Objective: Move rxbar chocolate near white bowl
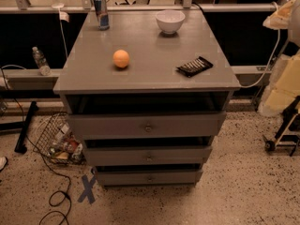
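Drawer cabinet [178, 124] front edge: pinch angled rxbar chocolate [194, 66] across short side, carry to white bowl [170, 21]; gripper at top right, state unknown.

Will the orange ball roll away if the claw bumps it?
Probably: the orange ball is round and sits loose on the flat table, so a nudge likely rolls it. It looks smooth, maybe slippery. The claw is at the top right.
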Motion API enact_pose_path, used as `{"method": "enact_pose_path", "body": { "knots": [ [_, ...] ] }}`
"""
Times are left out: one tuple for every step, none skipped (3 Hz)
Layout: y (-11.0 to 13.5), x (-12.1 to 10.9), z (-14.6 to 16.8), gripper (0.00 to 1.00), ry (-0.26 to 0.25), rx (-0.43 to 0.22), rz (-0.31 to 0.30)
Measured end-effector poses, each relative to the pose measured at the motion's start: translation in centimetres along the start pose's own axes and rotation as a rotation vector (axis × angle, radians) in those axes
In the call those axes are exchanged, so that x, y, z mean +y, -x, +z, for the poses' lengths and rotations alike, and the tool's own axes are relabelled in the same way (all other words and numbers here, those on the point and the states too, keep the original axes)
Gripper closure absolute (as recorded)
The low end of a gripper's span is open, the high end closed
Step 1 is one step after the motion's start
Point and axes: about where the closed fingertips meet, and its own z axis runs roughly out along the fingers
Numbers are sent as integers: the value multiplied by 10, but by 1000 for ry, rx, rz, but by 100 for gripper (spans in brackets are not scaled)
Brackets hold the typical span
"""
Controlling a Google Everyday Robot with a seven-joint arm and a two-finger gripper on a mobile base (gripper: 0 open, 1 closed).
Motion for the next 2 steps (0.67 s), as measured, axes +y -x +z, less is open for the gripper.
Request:
{"method": "enact_pose_path", "body": {
  "knots": [
    [0, 0, 0, 0, 0, 0, 0],
    [-4, -26, 8, 0, -10, -55, 6]
  ]
}}
